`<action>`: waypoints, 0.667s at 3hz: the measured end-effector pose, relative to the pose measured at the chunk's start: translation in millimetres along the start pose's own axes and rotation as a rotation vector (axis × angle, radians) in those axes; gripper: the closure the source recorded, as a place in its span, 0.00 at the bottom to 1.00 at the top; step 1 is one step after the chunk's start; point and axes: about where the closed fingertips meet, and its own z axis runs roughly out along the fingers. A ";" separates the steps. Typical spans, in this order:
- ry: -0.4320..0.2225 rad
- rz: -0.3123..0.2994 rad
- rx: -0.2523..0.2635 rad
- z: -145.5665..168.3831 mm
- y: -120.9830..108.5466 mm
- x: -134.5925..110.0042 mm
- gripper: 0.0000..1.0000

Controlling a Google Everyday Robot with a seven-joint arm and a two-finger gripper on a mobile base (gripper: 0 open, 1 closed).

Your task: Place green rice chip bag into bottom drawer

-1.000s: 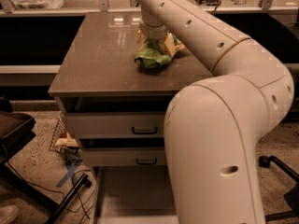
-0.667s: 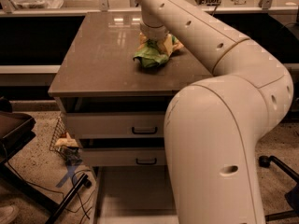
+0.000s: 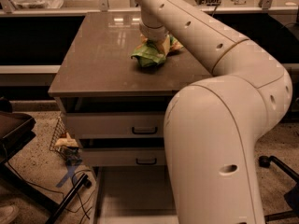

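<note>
The green rice chip bag [image 3: 148, 55] lies crumpled on the brown cabinet top [image 3: 98, 55], near its right back part, with yellow-orange patches showing. My gripper [image 3: 154, 40] comes down from above right onto the bag; the wrist hides where it meets the bag. The bottom drawer [image 3: 131, 190] stands pulled out at floor level, pale grey with a flat bare floor, partly hidden by my arm's large white body.
Two shut grey drawer fronts with black handles [image 3: 145, 130] [image 3: 146, 161] sit above the open drawer. A wire basket with litter [image 3: 63, 141] and cables lie at the left. A dark stand [image 3: 14, 129] is at far left, a chair base [image 3: 275, 164] at right.
</note>
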 end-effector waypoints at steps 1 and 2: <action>0.000 0.001 0.001 -1.9 0.9 0.1 1.00; 0.006 0.030 0.022 -50.1 29.0 -0.4 1.00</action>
